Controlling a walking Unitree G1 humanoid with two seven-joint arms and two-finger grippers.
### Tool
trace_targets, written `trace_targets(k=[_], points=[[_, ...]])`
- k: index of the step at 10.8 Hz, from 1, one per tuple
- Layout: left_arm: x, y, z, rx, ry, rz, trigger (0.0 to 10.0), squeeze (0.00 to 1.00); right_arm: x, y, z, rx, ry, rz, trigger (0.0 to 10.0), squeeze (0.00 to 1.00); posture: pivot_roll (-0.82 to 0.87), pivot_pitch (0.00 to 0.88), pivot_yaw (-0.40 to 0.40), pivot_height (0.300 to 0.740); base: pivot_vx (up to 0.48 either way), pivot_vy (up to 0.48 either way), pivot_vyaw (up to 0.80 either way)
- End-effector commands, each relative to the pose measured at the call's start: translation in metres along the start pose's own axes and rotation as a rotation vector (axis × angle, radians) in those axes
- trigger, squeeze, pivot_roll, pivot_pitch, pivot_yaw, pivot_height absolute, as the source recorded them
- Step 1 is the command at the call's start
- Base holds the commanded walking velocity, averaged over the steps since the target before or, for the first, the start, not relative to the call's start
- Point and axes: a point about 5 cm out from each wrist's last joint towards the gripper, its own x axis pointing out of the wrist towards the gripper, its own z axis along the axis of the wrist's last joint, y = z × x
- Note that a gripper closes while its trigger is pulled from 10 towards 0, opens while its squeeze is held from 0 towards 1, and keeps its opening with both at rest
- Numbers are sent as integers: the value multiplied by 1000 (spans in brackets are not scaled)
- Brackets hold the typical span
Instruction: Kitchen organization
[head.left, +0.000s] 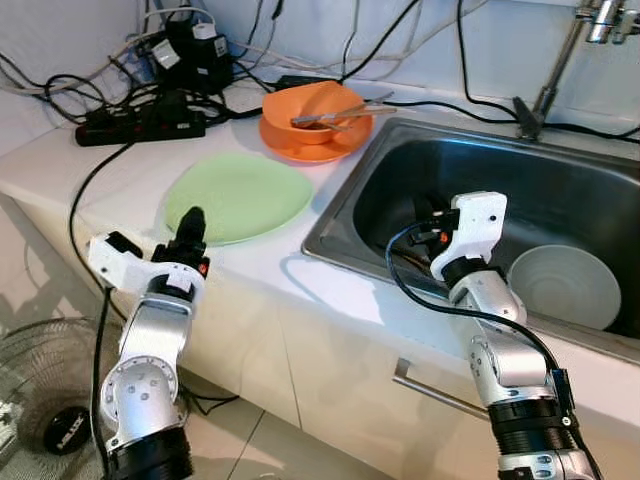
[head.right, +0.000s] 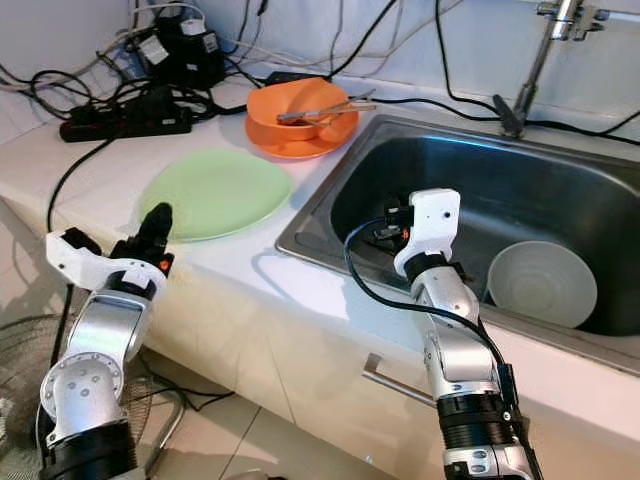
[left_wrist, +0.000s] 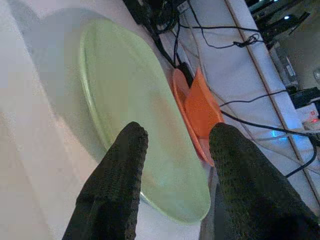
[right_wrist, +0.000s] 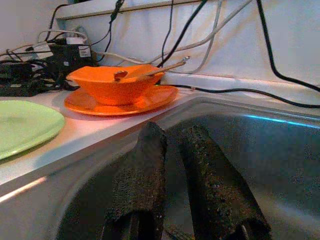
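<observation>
left gripper (head.left: 190, 222) hovering, fingers parted and empty, at near rim of green plate (head.left: 240, 195) | right gripper (right_wrist: 172, 150) held level, slightly parted above sink (head.left: 400, 170) | white bowl (head.left: 565, 285) sitting in basin | orange bowl (head.left: 310, 108) with utensils waiting on counter | judging organizing barely begun

a home kitchen: a white counter (head.left: 250, 270) with a steel sink (head.left: 420, 170) set in its right side, a tap (head.left: 560, 60) at the far edge, dishes (head.left: 315, 120) on the counter, a cupboard handle (head.left: 435, 390) below, tiled floor (head.left: 240, 445) underneath.
</observation>
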Motion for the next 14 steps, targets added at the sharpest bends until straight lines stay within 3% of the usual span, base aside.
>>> trace_targets(k=[1, 3, 6, 14], points=[[0, 2, -10, -59, 19, 29, 10000, 0, 3, 1, 3, -5, -1, 11, 10000, 0, 69, 0, 81, 740, 0, 0, 0], [-4, 1, -7, -20, 11, 11, 10000, 0, 3, 0, 3, -6, -3, 10, 10000, 0, 65, 0, 85, 740, 0, 0, 0], [-17, 9, -4, -47, -9, 45, 10000, 0, 3, 1, 2, -6, 0, 16, 10000, 0, 78, 0, 78, 740, 0, 0, 0], [-17, 28, -21, -46, 36, 155, 10000, 0, 3, 0, 2, -9, 4, 16, 10000, 0, 70, 0, 71, 740, 0, 0, 0]])
